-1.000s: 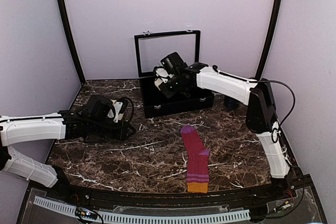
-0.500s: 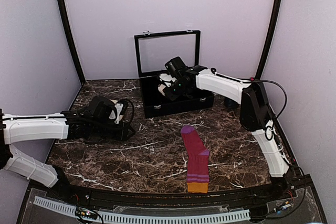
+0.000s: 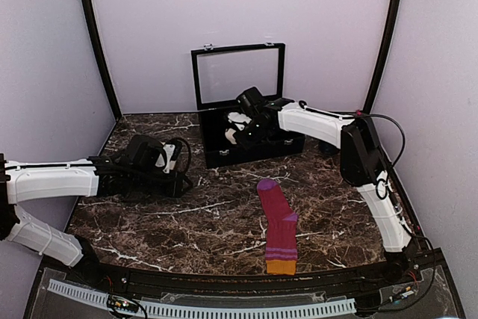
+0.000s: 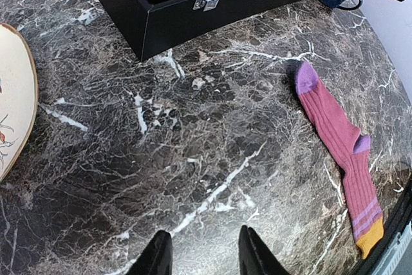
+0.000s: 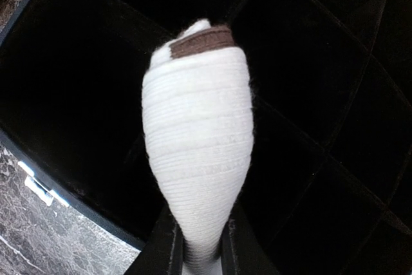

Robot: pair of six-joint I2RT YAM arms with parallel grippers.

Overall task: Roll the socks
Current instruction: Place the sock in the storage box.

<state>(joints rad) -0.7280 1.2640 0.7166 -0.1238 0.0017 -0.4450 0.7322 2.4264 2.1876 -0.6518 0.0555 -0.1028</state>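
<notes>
The cream sock point(image 5: 199, 133) is a tight, ribbed bundle that tapers to a rounded tip, where a brown band crosses it. It hangs over the black box point(image 3: 254, 151) at the table's point(image 3: 187, 222) far edge, above the thin dividers point(image 5: 302, 140) that split the dark inside into compartments. The magenta sock point(image 3: 278, 222) lies flat and unrolled on the dark, white-veined marble, right of the middle. Its purple toe points toward the box and its orange cuff lies by the near edge. It is finely ribbed, with a purple heel patch and purple stripes above the cuff.

The box's glass-paned lid point(image 3: 239, 72) stands upright against the back wall. A round beige disc point(image 4: 13, 94) with a faint drawn pattern lies near the table's left edge.

The right gripper point(image 5: 198, 252) pinches the narrow end of the cream sock between its two fingers. The left gripper point(image 4: 203, 259) hovers low over bare marble near the left edge, with its fingers spread apart and nothing between them.
</notes>
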